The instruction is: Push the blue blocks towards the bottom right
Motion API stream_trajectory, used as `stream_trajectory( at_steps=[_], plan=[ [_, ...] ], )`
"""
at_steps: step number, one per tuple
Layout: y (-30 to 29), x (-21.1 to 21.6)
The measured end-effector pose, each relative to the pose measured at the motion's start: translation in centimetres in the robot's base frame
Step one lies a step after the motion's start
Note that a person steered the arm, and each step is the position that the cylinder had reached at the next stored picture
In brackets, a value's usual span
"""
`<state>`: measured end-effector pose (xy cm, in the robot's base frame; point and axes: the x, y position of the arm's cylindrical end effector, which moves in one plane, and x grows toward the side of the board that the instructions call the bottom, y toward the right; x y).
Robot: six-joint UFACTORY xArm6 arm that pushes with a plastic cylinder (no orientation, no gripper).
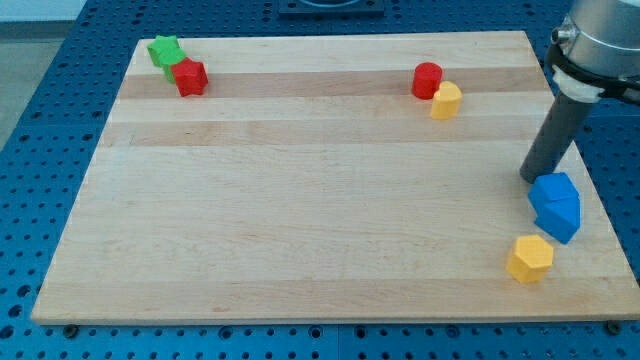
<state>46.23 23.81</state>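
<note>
Near the view's right edge of the wooden tabletop (300, 200), our tool, a plain rod with nothing to open or clench, sets my tip (531, 179) just above and left of the blue blocks (556, 205), apparently touching them (two pieces pressed together, shapes unclear). A yellow hexagonal block (530, 259) lies just below them. At the top sit a red cylinder (427, 80) touching a second yellow block (446, 101), and a green block (165, 50) touching a red block (190, 77).
</note>
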Motion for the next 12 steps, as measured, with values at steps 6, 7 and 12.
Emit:
stream_trajectory(
  at_steps=[6, 7, 12],
  plan=[
    [6.6, 4.5],
    [6.5, 5.1],
    [2.7, 4.5]
  ],
)
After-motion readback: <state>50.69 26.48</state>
